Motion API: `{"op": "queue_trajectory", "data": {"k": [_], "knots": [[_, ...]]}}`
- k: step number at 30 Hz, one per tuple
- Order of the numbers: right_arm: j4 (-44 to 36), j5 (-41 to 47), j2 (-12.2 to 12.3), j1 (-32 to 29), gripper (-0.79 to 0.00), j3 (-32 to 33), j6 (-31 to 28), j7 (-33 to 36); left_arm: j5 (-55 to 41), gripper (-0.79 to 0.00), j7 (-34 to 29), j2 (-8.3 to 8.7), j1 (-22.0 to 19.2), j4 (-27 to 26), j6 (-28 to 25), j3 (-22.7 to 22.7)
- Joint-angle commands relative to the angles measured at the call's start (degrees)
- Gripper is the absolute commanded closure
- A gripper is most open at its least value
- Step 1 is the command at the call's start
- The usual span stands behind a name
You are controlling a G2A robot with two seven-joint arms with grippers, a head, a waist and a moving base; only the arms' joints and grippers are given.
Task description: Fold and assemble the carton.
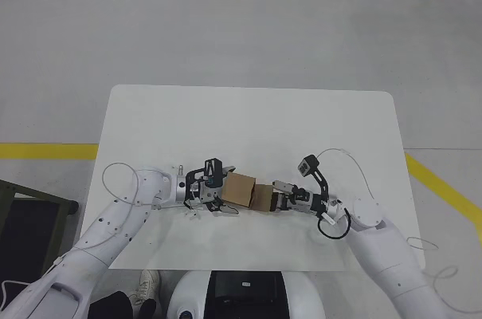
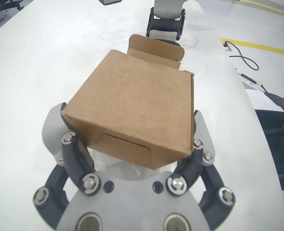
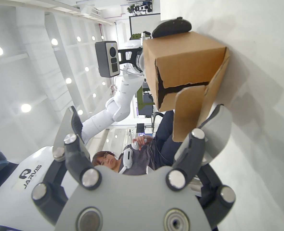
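Note:
A brown carton [image 1: 241, 190] is in the air above the front middle of the white table. My left gripper [image 1: 214, 189] is wide open around one end of it, a finger [image 2: 53, 131] at each side wall of the carton [image 2: 132, 102]. The opposite end stands partly unfolded, with one flap [image 3: 190, 111] sticking out and the inner flaps gaping. My right gripper [image 3: 144, 121] is open at that end; the flap lies against the inside of one finger [image 3: 216, 126], the other finger stands well clear. The right gripper [image 2: 164, 34] rises just behind the flap [image 2: 156, 49].
The white table [image 1: 248, 120] has bare room behind and to both sides of the carton. A thin white cable [image 1: 344, 155] loops over the table by the right arm. The table's front edge lies close under both arms.

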Motion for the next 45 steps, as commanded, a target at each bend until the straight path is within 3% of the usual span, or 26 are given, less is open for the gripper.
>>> {"op": "queue_trajectory", "data": {"k": [1,26,32,34,35,38,40,43,45], "knots": [[0.3,-5.0,0.2,0.8,-0.785,-0.5,1.8,-0.1,0.1,-0.785,0.0,0.0,0.0,0.0,0.0,0.0],[-6.0,-7.2,-0.5,1.9,-0.785,-2.0,-1.0,-3.8,0.4,-0.785,-0.1,0.05,0.3,0.0,0.0,-0.4],[-5.9,-6.8,-0.7,1.8,-0.653,-2.4,-1.6,-3.7,0.5,-0.785,-0.2,0.07,0.4,-0.1,-0.2,-0.4],[-5.8,-6.8,-0.7,1.8,-0.523,-2.6,-1.8,-3.7,0.5,-0.785,-0.2,0.08,0.4,-0.1,-0.2,-0.4],[-5.8,-6.6,-0.8,1.8,-0.508,-2.6,-2.1,-3.7,0.6,-0.785,-0.3,0.08,0.4,-0.1,-0.1,-0.4],[-5.5,-7.7,-0.7,2.0,-0.591,-2.7,-1.3,-3.3,0.6,-0.785,-0.3,0.1,0.4,-0.1,-0.1,-0.5],[-5.5,-8.4,-0.6,1.9,-0.603,-2.6,-0.8,-3.4,0.6,-0.785,-0.3,0.11,0.5,-0.2,-0.1,-0.5],[-5.4,-9.0,-0.4,1.5,-0.536,-2.1,-0.4,-3.1,0.7,-0.785,-0.4,0.12,0.5,-0.2,-0.2,-0.5],[-5.3,-9.5,-0.3,1.2,-0.391,-1.8,0.2,-2.9,0.7,-0.785,-0.4,0.14,0.5,-0.1,-0.1,-0.5]]}}
